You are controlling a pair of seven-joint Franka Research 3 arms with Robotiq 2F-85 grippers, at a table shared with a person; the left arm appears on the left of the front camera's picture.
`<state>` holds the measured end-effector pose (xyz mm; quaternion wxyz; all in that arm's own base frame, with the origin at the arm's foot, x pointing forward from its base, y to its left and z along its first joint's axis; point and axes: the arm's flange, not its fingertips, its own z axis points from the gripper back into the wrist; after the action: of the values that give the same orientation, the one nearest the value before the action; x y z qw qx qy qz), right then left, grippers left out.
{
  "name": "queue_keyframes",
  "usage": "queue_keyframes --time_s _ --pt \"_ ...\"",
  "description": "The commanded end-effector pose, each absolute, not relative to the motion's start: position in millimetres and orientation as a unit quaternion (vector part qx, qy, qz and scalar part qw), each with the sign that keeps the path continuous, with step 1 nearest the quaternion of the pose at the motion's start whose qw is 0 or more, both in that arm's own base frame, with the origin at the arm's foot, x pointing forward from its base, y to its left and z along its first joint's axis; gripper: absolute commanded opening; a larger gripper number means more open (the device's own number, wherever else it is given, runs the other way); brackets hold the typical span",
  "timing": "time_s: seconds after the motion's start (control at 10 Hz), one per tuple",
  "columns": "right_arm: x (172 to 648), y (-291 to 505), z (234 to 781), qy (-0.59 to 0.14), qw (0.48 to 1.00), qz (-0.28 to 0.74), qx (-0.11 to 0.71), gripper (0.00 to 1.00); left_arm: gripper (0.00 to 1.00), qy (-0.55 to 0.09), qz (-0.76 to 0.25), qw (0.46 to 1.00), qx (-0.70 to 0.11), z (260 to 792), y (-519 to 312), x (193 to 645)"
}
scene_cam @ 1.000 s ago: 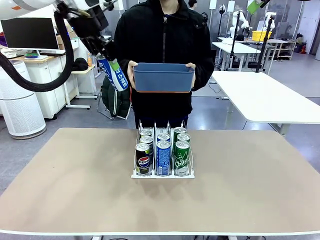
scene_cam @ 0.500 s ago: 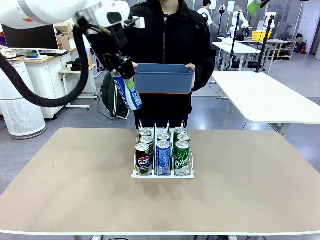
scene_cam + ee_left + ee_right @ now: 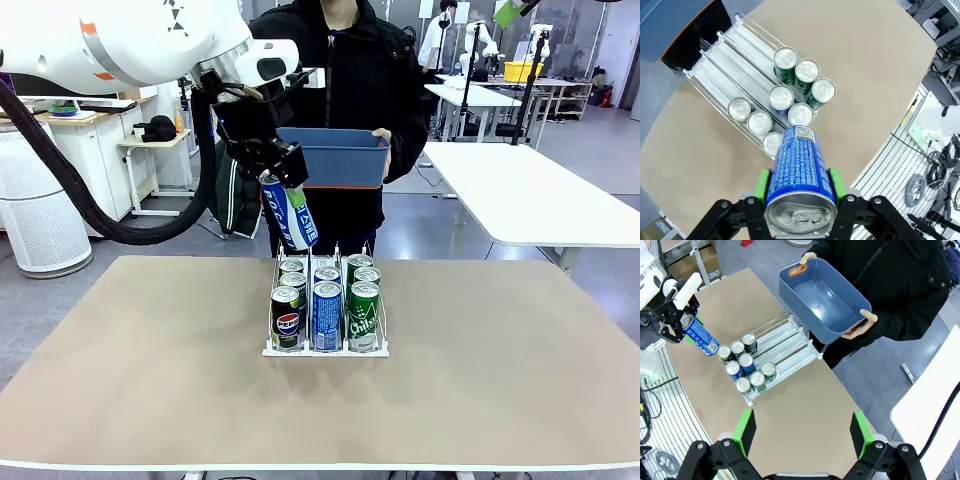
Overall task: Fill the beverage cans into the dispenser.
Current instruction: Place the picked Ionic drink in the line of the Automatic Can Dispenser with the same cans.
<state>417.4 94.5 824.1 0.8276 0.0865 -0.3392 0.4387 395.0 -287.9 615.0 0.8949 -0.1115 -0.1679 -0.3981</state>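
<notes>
- Beige table (image 3: 150, 380) in a workshop, white tables and equipment behind; at its far edge a person stands with both hands on a blue bin (image 3: 335, 157).
- Left gripper (image 3: 283, 178) hangs above the table's far middle, clamped on a blue-and-white can (image 3: 292, 215) that tilts bottom-down toward the rack.
- White wire rack (image 3: 325, 310) sits mid-table holding eight cans: black ones (image 3: 286, 318) in the left lane, blue ones (image 3: 327, 314) in the middle, green ones (image 3: 364, 315) on the right, all crowded at the near end.
- Right gripper (image 3: 802, 432) hovers high over the table, jaws spread wide, nothing between them.
</notes>
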Motion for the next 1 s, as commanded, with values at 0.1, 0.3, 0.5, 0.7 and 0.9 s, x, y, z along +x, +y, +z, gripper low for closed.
queue_keyframes --time_s 0.1,0.3,0.5,0.7,0.9 --pt "416 94 823 -0.339 0.829 0.436 0.088 1.00 0.57 -0.172 -0.401 0.895 -0.094 619 -285 392" --pt "416 94 823 -0.339 0.829 0.436 0.088 1.00 0.57 -0.172 -0.401 0.895 -0.094 619 -285 392" --pt "416 94 823 -0.339 0.829 0.436 0.088 1.00 0.57 -0.163 -0.393 0.900 -0.095 617 -292 401" --pt "416 94 823 -0.339 0.829 0.436 0.088 1.00 0.57 -0.171 -0.367 0.912 -0.062 615 -310 390" --pt "416 94 823 -0.339 0.829 0.436 0.088 1.00 0.57 -0.176 -0.362 0.915 -0.031 608 -324 370"
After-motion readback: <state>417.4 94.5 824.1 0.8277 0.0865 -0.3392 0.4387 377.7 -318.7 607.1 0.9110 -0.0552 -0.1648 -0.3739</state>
